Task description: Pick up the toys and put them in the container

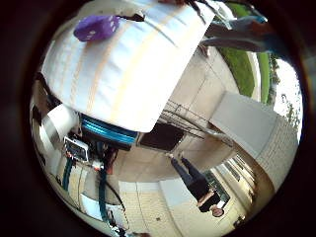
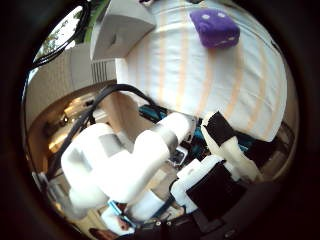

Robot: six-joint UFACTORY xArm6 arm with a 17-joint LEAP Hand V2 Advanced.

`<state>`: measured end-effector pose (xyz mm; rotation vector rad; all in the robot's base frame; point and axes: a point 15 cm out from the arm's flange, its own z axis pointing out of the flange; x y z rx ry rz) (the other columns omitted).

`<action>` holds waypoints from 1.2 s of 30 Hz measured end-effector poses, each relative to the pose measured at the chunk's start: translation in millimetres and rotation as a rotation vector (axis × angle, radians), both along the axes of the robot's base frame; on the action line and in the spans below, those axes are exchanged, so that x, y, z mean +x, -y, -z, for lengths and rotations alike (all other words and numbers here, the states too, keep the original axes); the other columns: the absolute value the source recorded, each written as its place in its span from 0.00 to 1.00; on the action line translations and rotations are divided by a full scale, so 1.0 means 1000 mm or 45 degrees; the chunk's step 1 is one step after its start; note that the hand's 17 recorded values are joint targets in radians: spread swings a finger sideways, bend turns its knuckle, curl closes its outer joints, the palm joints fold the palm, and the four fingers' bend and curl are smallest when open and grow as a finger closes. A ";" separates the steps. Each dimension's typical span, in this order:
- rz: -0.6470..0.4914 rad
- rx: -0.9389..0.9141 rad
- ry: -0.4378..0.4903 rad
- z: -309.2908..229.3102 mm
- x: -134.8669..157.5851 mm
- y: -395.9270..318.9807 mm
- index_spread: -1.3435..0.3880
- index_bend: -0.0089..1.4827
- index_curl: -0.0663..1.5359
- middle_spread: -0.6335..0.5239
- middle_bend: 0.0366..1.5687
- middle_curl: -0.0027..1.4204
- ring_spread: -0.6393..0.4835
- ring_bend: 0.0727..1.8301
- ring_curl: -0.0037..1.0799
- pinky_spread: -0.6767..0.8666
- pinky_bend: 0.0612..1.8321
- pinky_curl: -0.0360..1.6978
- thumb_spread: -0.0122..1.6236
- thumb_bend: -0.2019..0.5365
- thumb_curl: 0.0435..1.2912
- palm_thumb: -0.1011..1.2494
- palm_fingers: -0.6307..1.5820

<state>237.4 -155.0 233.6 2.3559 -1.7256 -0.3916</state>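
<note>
A purple plush die with white dots lies on the table's white cloth with pale orange stripes, some way in from the cloth's edge. It also shows in the little finger side view as the purple die. My hand is close to the table, just off its edge and a short way from the die. One white finger with a black tip reaches out fairly straight, and nothing is held. A grey container shows at the table's edge in the thumb side view.
The white robot arm bends below the table's edge. A teal frame and a black box sit under the table. Paved ground, a grey block and grass surround it.
</note>
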 end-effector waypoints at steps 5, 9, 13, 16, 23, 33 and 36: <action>0.004 -0.081 0.045 0.018 0.029 -0.014 0.65 0.09 0.19 0.56 0.11 0.24 0.78 0.19 0.32 0.72 0.27 0.15 0.69 0.23 0.29 0.63 0.34; -0.019 -0.149 -0.017 0.036 0.037 -0.022 0.66 0.09 0.18 0.55 0.11 0.25 0.77 0.19 0.33 0.73 0.28 0.15 0.67 0.23 0.28 0.62 0.34; -0.032 -0.253 -0.121 0.059 0.039 -0.022 0.70 0.10 0.18 0.55 0.11 0.26 0.76 0.21 0.34 0.73 0.28 0.15 0.67 0.23 0.28 0.62 0.36; -0.035 -0.267 -0.157 0.069 0.038 -0.022 0.70 0.10 0.17 0.51 0.14 0.28 0.72 0.26 0.36 0.73 0.31 0.15 0.66 0.23 0.27 0.61 0.44; -0.052 -0.264 -0.131 0.068 0.043 -0.022 0.60 0.08 0.05 0.39 0.41 0.43 0.60 0.59 0.57 0.66 0.38 0.18 0.65 0.24 0.28 0.64 0.54; 0.001 -0.238 -0.024 0.044 0.046 -0.019 0.44 0.31 0.03 0.28 0.58 0.64 0.49 0.71 0.73 0.61 0.71 0.31 0.63 0.26 0.33 0.73 0.70; 0.053 -0.188 0.001 0.039 0.047 -0.027 0.39 0.37 0.03 0.27 0.63 0.70 0.47 0.71 0.76 0.59 0.79 0.37 0.63 0.27 0.36 0.78 0.71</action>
